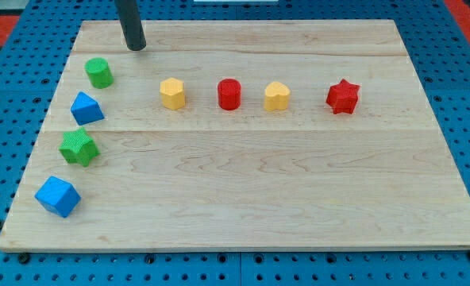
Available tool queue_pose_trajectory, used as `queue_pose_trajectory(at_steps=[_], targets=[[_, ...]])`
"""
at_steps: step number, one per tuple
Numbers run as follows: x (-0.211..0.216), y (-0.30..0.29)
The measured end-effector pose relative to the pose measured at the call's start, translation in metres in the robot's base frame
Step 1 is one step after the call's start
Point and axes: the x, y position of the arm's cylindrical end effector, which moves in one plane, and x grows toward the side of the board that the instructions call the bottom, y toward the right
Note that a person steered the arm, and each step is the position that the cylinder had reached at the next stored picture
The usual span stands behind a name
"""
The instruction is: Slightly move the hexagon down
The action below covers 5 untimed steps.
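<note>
Okay, yellow hexagon [172, 93] sits in the upper half of the wooden bench [243, 199], leftmost in a row of four blocks. Six-sided top face, flat, brighter yellow than its sides; it stands upright and touches nothing. To its right, apart from it, comes a red cylinder [229, 94], then a yellow heart-like block [277, 95], then a red star [343, 96] at the row's right end, all spaced out.

Along the view's left edge runs a slanting column: green cylinder [99, 72] highest, blue block [86, 108] with a roughly triangular top below it, green star [79, 147] next, blue cube [57, 196] lowest and nearest the bench's bottom left corner. None of these touch each other.

Dark rod comes down from the view's top, and my tip [136, 47] rests near the bench's upper left corner. It is up and left of the hexagon, well apart from it, and just above and right of the green cylinder without touching it. No tool that opens or closes here, just the rod, so nothing pinched.
</note>
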Motion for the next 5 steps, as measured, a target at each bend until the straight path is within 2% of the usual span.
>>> queue_pose_trajectory(at_steps=[5], targets=[[0.0003,0.0089]])
